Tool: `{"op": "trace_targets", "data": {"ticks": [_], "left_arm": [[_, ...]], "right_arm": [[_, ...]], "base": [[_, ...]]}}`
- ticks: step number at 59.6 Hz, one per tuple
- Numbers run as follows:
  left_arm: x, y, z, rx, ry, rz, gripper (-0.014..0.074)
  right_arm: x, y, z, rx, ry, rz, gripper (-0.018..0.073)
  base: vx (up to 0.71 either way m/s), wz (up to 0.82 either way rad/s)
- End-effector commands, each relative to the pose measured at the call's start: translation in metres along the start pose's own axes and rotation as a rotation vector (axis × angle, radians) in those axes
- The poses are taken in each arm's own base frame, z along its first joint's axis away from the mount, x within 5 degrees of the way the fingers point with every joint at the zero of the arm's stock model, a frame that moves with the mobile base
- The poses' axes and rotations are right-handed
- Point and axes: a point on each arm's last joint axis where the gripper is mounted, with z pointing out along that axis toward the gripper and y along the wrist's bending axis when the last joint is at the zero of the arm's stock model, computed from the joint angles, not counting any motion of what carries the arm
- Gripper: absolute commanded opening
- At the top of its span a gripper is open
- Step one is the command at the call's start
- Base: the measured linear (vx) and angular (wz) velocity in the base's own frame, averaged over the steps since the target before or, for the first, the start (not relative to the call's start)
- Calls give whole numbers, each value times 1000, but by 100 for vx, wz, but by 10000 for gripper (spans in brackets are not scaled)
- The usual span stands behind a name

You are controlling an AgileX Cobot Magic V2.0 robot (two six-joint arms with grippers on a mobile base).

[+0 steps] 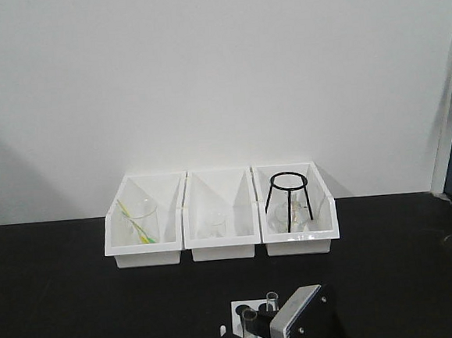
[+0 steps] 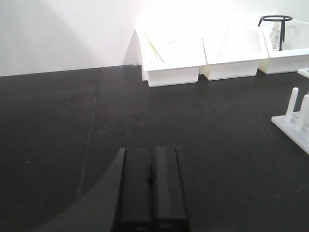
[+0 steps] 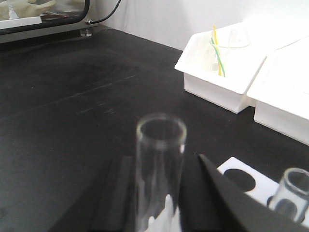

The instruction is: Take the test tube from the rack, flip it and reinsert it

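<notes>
Slim clear glass test tube (image 3: 160,169), rim up, stands upright between the two dark fingers (image 3: 227,193) of the right gripper (image 3: 164,212); fingers flank it left & right, but whether they actually pinch the glass cannot be told, the contact zone being blurred & cut by the frame edge. A second, alike clear tube (image 3: 292,193) stands just beside it in the small white perforated plastic rack (image 3: 251,181). In the front view both tubes (image 1: 249,321) (image 1: 271,300) rise from the rack (image 1: 241,309) at the lower edge, next to the grey-and-black right wrist.

Left gripper (image 2: 150,188): black fingers pressed together, nothing held, low over bare tabletop, well apart from the rack, whose white side pegs (image 2: 294,108) show at far right of the left wrist view.

Containers: three white plastic bins in a row at the wall. Left bin (image 1: 142,222): clear glass beaker (image 1: 140,221) w/ yellow & green sticks. Middle bin (image 1: 219,216): small clear glassware, approx. a beaker. Right bin (image 1: 296,210): black wire tripod stand (image 1: 289,195) w/ ring top, over clear glassware.

Surface: matte black tabletop (image 1: 65,307). Backdrop: plain white wall (image 1: 203,77).
</notes>
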Motion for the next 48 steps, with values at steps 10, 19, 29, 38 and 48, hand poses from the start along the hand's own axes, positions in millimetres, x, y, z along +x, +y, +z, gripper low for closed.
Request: {"op": "trace_targets", "data": {"ticks": [10,19,29,38,48], "left_arm": [[-9,-1,-1,13,-91,-13,-6],[-9,-1,-1,13,-91,-13,-6],[-9,-1,-1,13,-91,-13,-6],[-9,-1,-1,13,-91,-13,-6],[-9,-1,-1,13,-91,-13,-6]], "right_arm": [[-46,-1,-11,16,-185,-37,515],[-85,1,-40,68,-215,-22,463],[-120,5,-89,177,-141,-15,146],[-121,13,-138,261,-70,27,-16],[-90,30,-182,275,-81,22,-13]], "base": [[0,0],[0,0],[0,0],[0,0],[0,0]]}}
